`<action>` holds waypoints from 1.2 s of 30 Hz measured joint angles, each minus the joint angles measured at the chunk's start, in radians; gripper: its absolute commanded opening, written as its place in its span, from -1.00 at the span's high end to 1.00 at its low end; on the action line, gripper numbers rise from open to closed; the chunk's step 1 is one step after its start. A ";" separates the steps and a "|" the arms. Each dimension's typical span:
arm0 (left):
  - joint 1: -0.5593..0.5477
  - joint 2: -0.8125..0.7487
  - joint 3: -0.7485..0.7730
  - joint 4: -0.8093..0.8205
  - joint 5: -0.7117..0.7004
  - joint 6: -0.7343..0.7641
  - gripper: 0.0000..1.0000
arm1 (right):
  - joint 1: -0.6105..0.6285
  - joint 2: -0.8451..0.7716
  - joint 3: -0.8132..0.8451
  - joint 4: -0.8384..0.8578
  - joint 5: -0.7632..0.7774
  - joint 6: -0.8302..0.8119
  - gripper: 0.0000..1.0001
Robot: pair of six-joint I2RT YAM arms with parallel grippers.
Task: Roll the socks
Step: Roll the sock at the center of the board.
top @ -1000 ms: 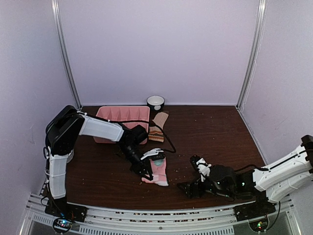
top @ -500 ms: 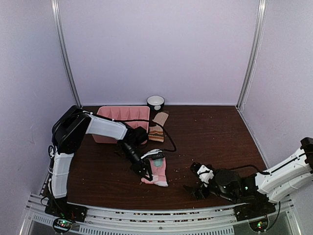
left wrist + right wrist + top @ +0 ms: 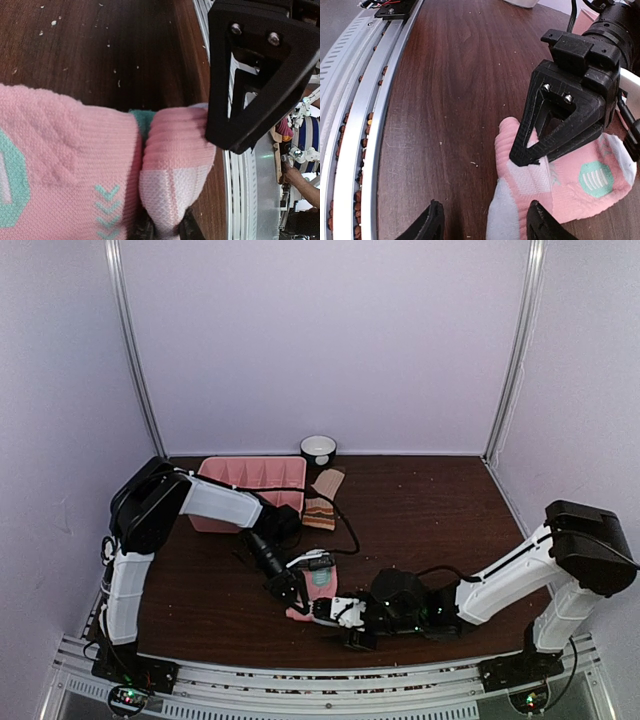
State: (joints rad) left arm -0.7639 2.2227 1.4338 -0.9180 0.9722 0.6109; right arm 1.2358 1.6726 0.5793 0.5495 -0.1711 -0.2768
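Observation:
The pink sock with teal marks lies near the table's front, partly folded. My left gripper is shut on its folded edge; in the left wrist view the white-and-pink fold sits pinched between the tips of the left gripper. My right gripper is low beside the sock's pale toe end. The right gripper is open, one finger over bare wood and the other at the sock. The left fingers press on the pink sock. The tan striped sock lies flat further back.
A pink divided tray stands at the back left, next to a small white bowl by the rear wall. Crumbs dot the dark wood. The metal rail runs along the near edge, close to the right gripper.
My right arm has swept left along the front edge to the pink sock, and its jaws have narrowed. The left gripper has stayed clamped on the sock, shifting slightly.

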 measured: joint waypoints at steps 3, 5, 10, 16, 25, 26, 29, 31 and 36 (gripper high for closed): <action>0.000 0.000 0.000 0.000 0.001 0.002 0.71 | -0.016 0.029 0.037 -0.014 -0.029 -0.042 -0.12; 0.000 0.000 0.000 0.000 0.001 0.002 0.70 | -0.024 0.035 0.050 -0.024 -0.036 -0.066 -0.12; 0.000 0.001 0.000 -0.002 0.003 0.008 0.63 | -0.042 0.056 0.076 -0.053 -0.047 -0.121 -0.05; 0.000 0.001 0.000 -0.006 0.001 0.016 0.09 | -0.064 0.090 0.100 -0.076 -0.059 -0.165 0.28; 0.019 -0.101 -0.097 0.004 -0.007 0.067 -0.43 | -0.108 0.172 0.203 -0.136 -0.098 -0.161 0.58; 0.022 -0.129 -0.121 0.022 -0.028 0.071 -0.43 | -0.111 0.180 0.211 -0.135 -0.105 -0.156 0.62; 0.026 -0.225 -0.197 0.086 -0.097 0.076 -0.42 | -0.121 0.192 0.228 -0.150 -0.138 -0.122 0.76; 0.026 -0.287 -0.246 0.135 -0.140 0.075 -0.42 | -0.134 0.193 0.234 -0.161 -0.171 -0.082 0.85; 0.026 -0.411 -0.343 0.240 -0.228 0.068 -0.37 | -0.167 0.193 0.241 -0.180 -0.256 0.082 0.97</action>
State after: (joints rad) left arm -0.7383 1.8118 1.0912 -0.6781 0.7444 0.6788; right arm 1.0691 1.8656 0.8207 0.3691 -0.4274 -0.1951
